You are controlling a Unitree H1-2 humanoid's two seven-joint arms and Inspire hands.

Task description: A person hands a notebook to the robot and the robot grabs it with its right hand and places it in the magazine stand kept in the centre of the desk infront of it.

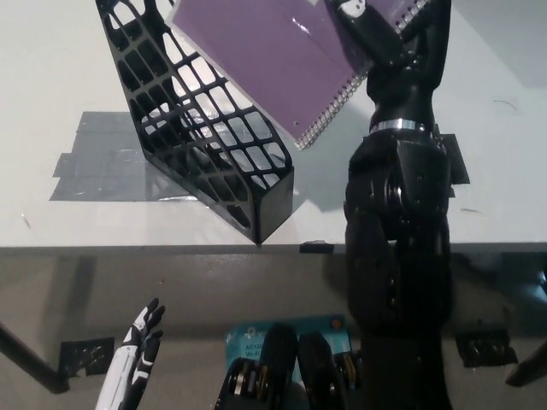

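Observation:
A purple spiral-bound notebook hangs tilted above the desk, its lower corner just right of the black lattice magazine stand. My black right hand is shut on the notebook's right side, with the arm reaching up from the bottom right. The stand sits on the white desk, slanting from upper left to its closed front end near the desk's edge. My white left hand rests low at the lower left, below the desk edge, fingers apart and holding nothing.
Grey tape patches lie on the desk under and left of the stand. The desk's front edge runs across the middle of the picture. A small black object sits at that edge.

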